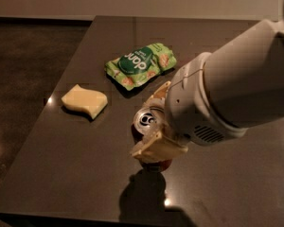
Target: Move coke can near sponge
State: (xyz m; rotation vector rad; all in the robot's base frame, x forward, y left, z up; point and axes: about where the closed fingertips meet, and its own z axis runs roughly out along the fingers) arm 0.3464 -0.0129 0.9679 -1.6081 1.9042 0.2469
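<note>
The coke can (147,119), dark red with a silver top and pull tab, is held upright above the middle of the dark table (75,174). My gripper (143,126) is around it, with one cream finger (157,92) behind the can and the other (154,149) in front, shut on the can. The big white arm covers the can's right side. The pale yellow sponge (84,100), with wavy edges, lies flat to the left of the can, about a can's height away.
A green snack bag (140,65) lies behind the can, toward the table's far side. The table's left edge (47,112) drops to a dark floor. The front edge runs along the bottom of the view.
</note>
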